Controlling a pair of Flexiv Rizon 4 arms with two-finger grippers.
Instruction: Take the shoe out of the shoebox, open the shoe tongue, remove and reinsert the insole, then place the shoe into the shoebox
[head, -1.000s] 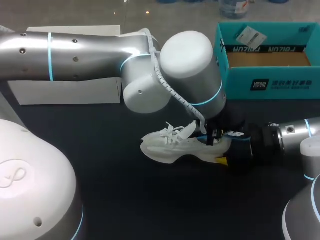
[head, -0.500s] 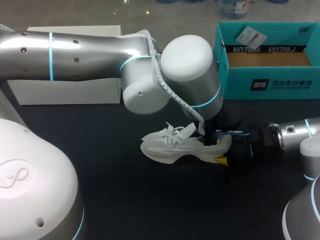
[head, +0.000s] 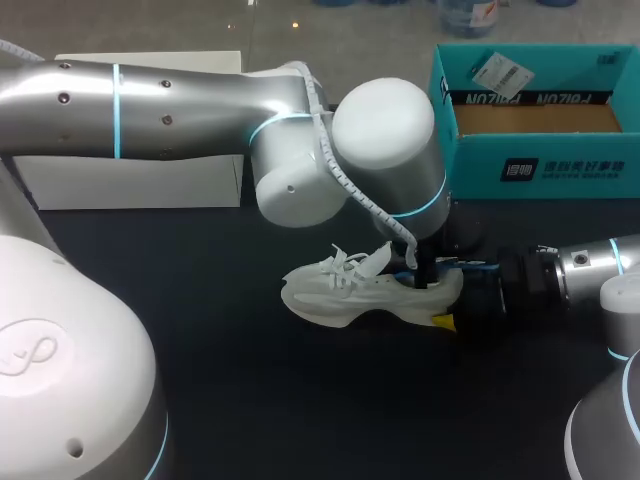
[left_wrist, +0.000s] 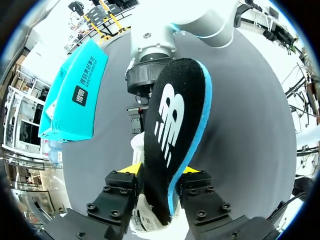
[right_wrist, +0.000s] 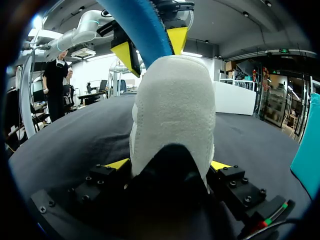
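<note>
Over the last second your left arm (head: 385, 150) has shifted slightly toward your right side and down. Its left tool (left_wrist: 160, 171) has opened and moved lower along the insole (left_wrist: 175, 125) at the heel of the shoe (head: 350, 290). About as much of the insole now shows above the heel as before.

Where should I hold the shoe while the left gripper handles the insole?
Take the shoe by its heel, from behind, as the right gripper does: fingers flank the narrow heel cup, leaving the opening free for the left gripper and insole.
</note>
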